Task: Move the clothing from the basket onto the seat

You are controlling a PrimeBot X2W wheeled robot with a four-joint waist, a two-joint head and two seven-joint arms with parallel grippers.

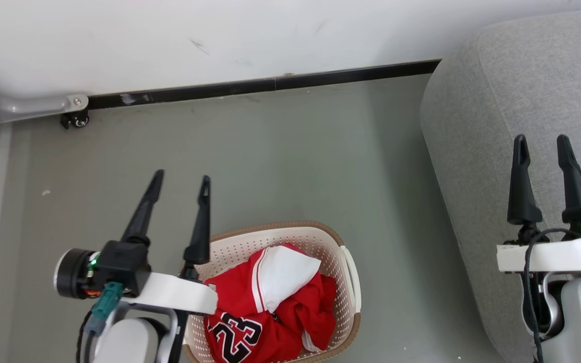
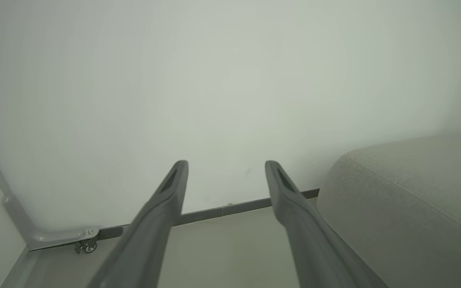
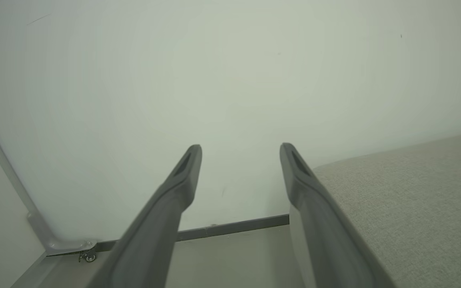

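partly cut off at bottom: basket (image 1: 290, 233) w/ clothing (image 1: 290, 312); left pincer (image 1: 182, 176) & right pincer (image 1: 542, 138) spread.

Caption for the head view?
Left claw and right claw open, empty; clothing heaped in basket on floor, seat at right.

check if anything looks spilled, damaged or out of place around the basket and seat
Nothing serious. The clothing lies crumpled in a heap inside the basket, which stands upright on the floor beside the seat. Only small blemishes: a dark scuff on the wall and a pale speck on the floor.
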